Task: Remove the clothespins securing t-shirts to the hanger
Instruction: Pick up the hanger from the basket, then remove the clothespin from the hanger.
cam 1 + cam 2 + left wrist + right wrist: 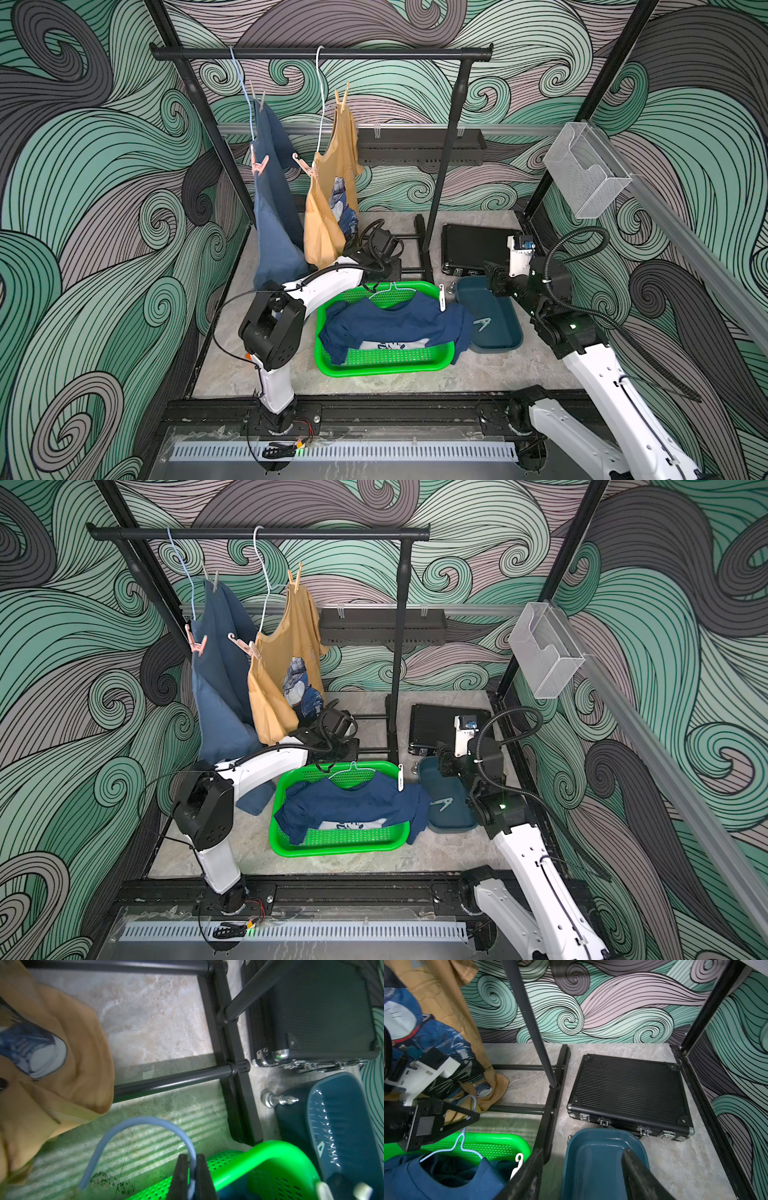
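Observation:
The navy t-shirt (399, 326) lies in the green basket (382, 368) on a pale wire hanger (463, 1140). My left gripper (191, 1157) is shut on the hanger's hook (145, 1121). A white clothespin (441, 297) grips the navy shirt's shoulder. The blue t-shirt (278, 208) and the mustard t-shirt (328, 208) hang on the rail, with pink clothespins (258, 163) low and a tan clothespin (341, 99) high. My right gripper (581, 1153) is open above the teal tray (591, 1167), with nothing between its fingers. A teal clothespin (482, 324) lies in that tray.
The black garment rack (320, 53) stands on feet (556, 1093) between basket and back wall. A black ribbed case (629, 1093) lies at the back right. A small metal piece (278, 1100) sits beside the tray. A wire-mesh bin (586, 170) hangs on the right wall.

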### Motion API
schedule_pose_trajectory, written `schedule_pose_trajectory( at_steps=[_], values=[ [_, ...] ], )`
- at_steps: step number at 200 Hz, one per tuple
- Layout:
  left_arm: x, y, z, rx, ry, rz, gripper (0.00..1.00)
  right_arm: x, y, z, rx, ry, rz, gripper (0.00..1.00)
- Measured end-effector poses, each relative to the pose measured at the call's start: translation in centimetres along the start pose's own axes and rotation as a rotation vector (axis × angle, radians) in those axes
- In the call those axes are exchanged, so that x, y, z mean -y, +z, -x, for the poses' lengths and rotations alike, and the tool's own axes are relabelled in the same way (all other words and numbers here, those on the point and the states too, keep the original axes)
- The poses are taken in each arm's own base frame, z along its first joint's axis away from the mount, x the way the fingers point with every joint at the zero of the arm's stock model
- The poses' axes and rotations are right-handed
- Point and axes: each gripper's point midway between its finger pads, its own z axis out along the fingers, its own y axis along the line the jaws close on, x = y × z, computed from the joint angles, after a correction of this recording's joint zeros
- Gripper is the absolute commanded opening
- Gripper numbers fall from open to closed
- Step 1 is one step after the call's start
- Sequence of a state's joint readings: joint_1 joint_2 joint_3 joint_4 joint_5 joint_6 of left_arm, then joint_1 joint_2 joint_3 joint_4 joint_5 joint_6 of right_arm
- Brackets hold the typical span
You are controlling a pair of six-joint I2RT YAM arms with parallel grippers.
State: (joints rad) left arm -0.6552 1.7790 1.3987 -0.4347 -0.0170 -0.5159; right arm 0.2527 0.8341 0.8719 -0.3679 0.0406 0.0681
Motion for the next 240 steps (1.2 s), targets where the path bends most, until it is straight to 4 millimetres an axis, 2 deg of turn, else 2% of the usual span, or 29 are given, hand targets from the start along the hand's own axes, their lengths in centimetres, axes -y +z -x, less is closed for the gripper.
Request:
schedule_pose_trajectory(
  at_steps=[29,54,74,102,146,179,209,240],
  values=[
    [1.7,-4.7,2.1,0.102,0.014,-0.053,0.03,-2.1,-0.3,1.0,0.023,-0.071,0.121,0.70],
    [3.2,-9.1,3.6,0.192,0.026,-0.112,0.02,-4.7,-1.5,4.1,0.077,-0.133,0.261,0.71],
    [3.7,-11.5,4.0,0.236,0.038,-0.142,0.00,-6.9,-3.0,6.5,0.127,-0.170,0.386,0.71],
    [3.6,-13.9,3.8,0.276,0.070,-0.163,0.00,-8.9,-4.6,7.9,0.149,-0.194,0.512,0.72],
    [4.2,-16.7,3.2,0.339,0.174,-0.237,0.00,-12.4,-6.3,7.3,0.127,-0.228,0.725,0.73],
    [5.5,-17.9,3.1,0.356,0.255,-0.308,0.00,-16.2,-6.7,6.3,0.085,-0.318,0.864,0.71],
    [6.9,-18.6,2.9,0.362,0.312,-0.385,0.00,-19.1,-5.9,5.3,0.051,-0.396,0.928,0.69],
    [7.9,-19.4,2.5,0.365,0.356,-0.445,0.00,-20.0,-3.9,4.3,0.005,-0.407,0.921,0.67]
  ],
)
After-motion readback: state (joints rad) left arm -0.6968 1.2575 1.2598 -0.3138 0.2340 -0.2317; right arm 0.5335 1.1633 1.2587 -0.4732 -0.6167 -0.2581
